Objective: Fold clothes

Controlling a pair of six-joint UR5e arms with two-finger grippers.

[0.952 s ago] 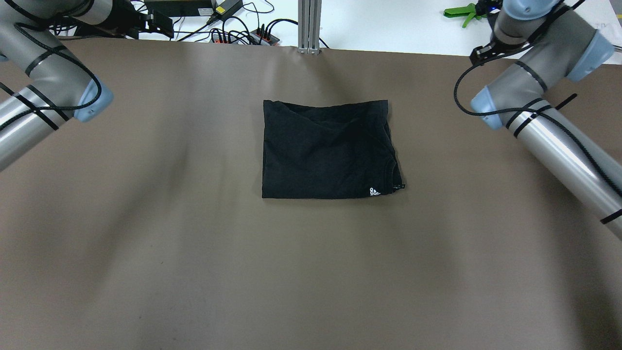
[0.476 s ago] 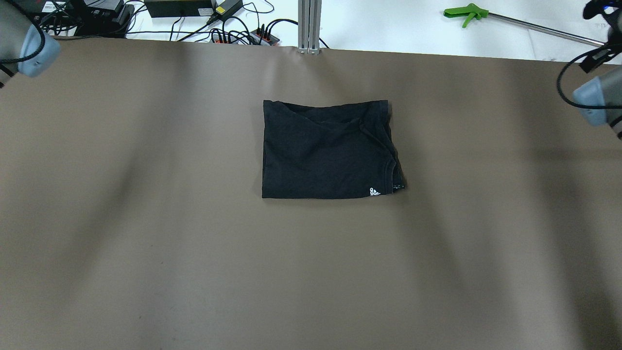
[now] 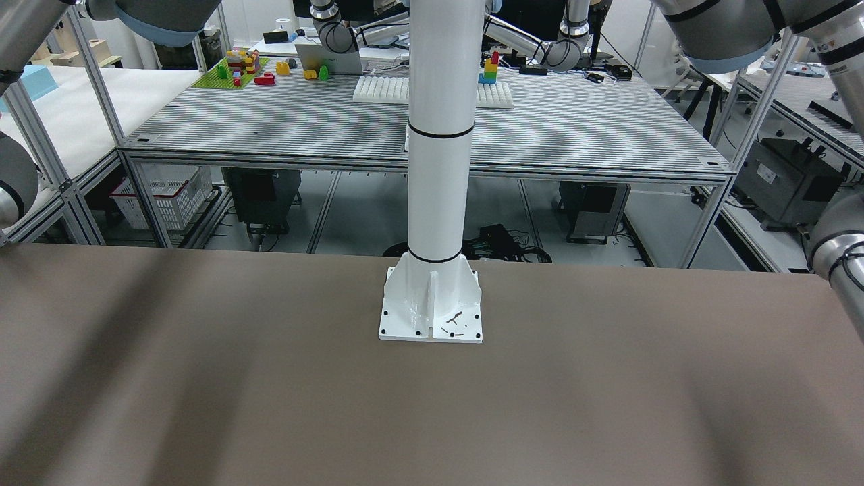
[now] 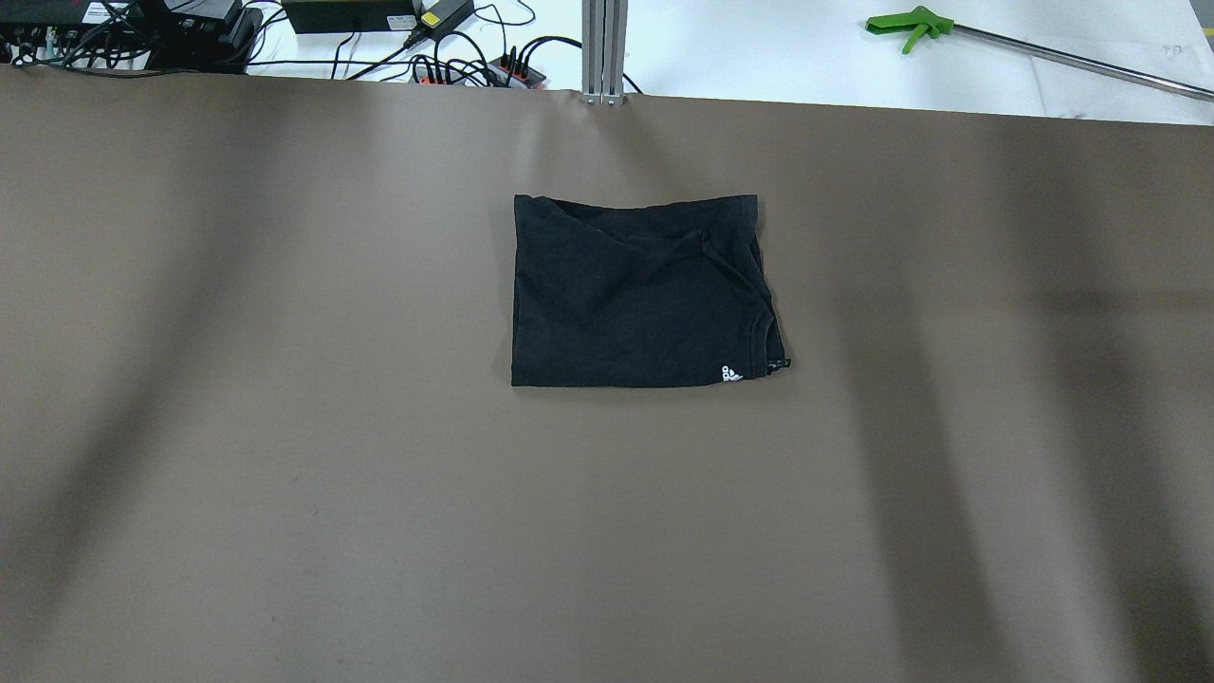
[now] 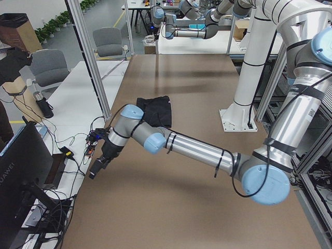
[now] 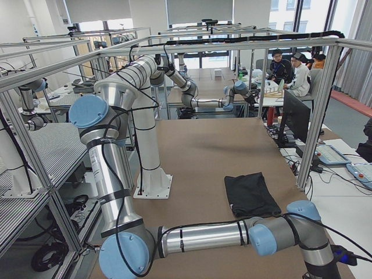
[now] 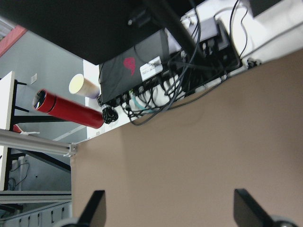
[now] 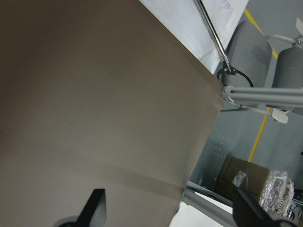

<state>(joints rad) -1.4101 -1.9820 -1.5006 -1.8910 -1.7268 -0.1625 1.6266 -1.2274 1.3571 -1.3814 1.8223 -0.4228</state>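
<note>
Left gripper [image 7: 170, 210] and right gripper [image 8: 170, 210], jaws wide, have withdrawn from our overhead frame; clothes [image 4: 640, 294] lie unmoved at centre, green clamp [image 4: 906, 24] upper right, cables [image 4: 455, 66] upper left.

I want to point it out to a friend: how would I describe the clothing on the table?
On the wide brown table, near its far middle before the grey metal post, lies a folded black fabric garment. It is the only cloth there, and a tiny white logo marks one corner.
</note>
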